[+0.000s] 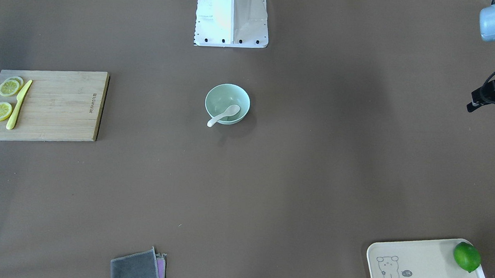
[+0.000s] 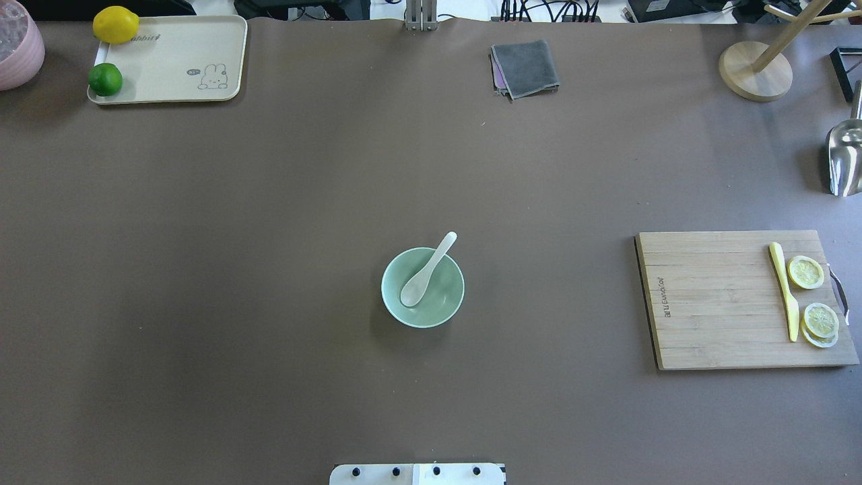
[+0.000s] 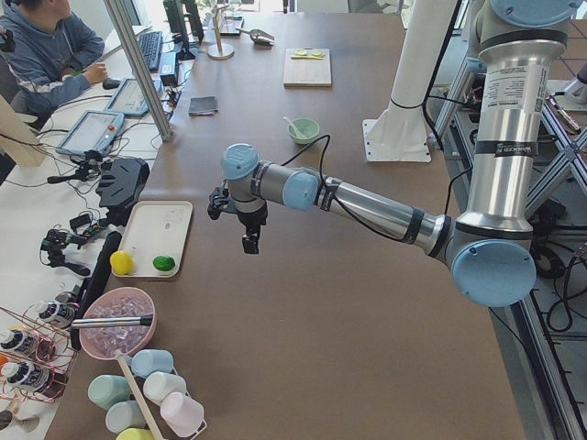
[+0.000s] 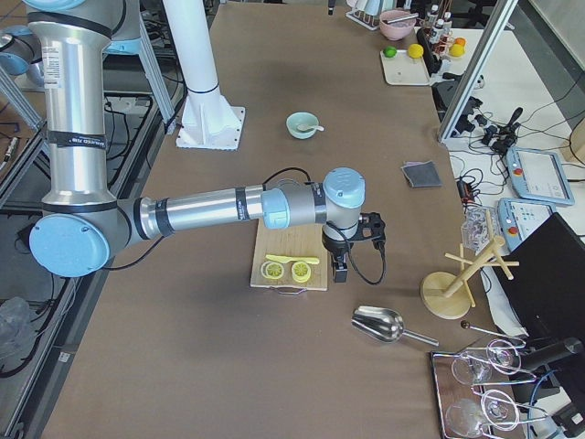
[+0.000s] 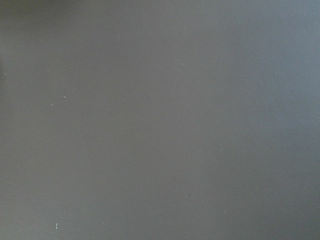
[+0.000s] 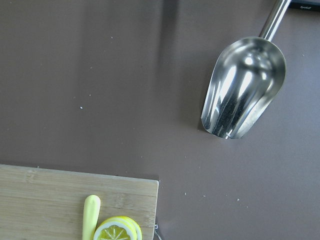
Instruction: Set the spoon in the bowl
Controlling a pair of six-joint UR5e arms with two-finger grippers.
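The white spoon [image 2: 427, 269] lies in the mint-green bowl [image 2: 390, 300] at the table's middle, scoop inside and handle resting over the far rim. Both also show in the front view, the spoon [image 1: 223, 115] in the bowl [image 1: 216, 93]. My left gripper [image 3: 249, 240] hangs above bare table far to the bowl's left, near the tray. My right gripper [image 4: 340, 271] hangs above the cutting board's outer edge, far to the bowl's right. The left one is open; I cannot tell whether the right one is open or shut. Neither wrist view shows fingers.
A wooden cutting board [image 2: 714, 303] with a yellow knife [image 2: 784, 293] and lemon slices lies at the right. A metal scoop [image 6: 245, 90] lies beyond it. A cream tray [image 2: 168, 60] with a lime and a lemon is far left. A grey cloth [image 2: 525, 67] lies at the far edge.
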